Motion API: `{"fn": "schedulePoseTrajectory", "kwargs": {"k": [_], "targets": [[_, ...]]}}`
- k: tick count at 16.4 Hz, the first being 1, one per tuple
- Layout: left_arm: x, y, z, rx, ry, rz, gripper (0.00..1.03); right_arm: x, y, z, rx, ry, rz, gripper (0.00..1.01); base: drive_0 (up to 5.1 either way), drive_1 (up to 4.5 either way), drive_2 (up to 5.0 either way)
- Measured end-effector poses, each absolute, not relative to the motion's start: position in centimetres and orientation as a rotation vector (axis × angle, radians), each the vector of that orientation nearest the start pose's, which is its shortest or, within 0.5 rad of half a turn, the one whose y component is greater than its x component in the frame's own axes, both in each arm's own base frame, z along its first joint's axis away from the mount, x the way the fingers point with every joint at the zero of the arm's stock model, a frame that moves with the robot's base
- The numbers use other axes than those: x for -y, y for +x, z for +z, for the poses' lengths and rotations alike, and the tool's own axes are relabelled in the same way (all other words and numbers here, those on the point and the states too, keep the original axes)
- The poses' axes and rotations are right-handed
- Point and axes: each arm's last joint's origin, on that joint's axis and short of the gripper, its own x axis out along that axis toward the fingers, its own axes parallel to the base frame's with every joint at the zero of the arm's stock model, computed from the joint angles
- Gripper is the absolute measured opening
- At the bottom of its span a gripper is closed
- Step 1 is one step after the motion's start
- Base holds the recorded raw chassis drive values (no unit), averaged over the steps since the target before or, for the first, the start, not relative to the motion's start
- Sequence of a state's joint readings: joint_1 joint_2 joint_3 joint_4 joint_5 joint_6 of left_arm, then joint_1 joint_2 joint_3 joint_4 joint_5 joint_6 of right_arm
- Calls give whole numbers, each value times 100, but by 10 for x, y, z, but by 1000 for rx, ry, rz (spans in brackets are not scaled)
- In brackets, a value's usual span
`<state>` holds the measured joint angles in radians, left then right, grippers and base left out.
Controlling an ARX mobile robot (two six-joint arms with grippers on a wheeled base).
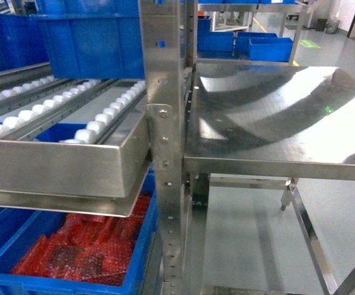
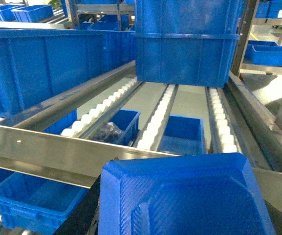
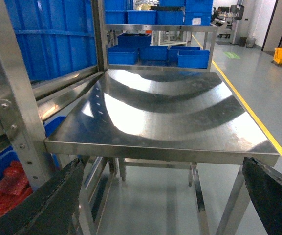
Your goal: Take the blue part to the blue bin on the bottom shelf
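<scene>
- The blue part (image 2: 184, 196) fills the bottom of the left wrist view, just on our side of the front rail (image 2: 48, 147). The left hand (image 2: 180, 223) looks pinched onto it, with only dark slivers of finger showing at either flank.
- The broad, faintly textured face is turned up at the camera. Its long axis appears to run side to side, parallel to the front rail, though the lower edge is cut off.
- Below the front rail on the left sits an open blue bin (image 2: 33, 211), our likely target. We cannot make out the bottom shelf itself.
- The first risk is that the part hangs above rail level, so a straight drop clips the steel lip and twists it out of the grip.
- The second risk is the red-bag tote (image 1: 60, 286), also under the front rail. Drifting sideways puts the part in the wrong one.
- The third risk is that little of the grip is visible, so a slip on smooth plastic would go unnoticed.
- The right hand (image 3: 162, 169) is spread wide and empty, facing the steel surface (image 3: 160, 149), well to the right of the front rail.
</scene>
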<state>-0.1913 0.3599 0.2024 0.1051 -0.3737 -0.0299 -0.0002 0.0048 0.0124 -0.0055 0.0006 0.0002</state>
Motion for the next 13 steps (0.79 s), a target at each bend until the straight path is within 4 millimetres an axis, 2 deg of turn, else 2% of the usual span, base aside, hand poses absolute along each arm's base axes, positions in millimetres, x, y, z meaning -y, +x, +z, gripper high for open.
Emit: {"fn": "schedulePoseTrajectory", "kwargs": {"k": [13], "targets": [[12, 119, 212, -47, -16, 183, 43, 0, 97, 167, 4, 0, -1, 98, -498, 243, 243]]}}
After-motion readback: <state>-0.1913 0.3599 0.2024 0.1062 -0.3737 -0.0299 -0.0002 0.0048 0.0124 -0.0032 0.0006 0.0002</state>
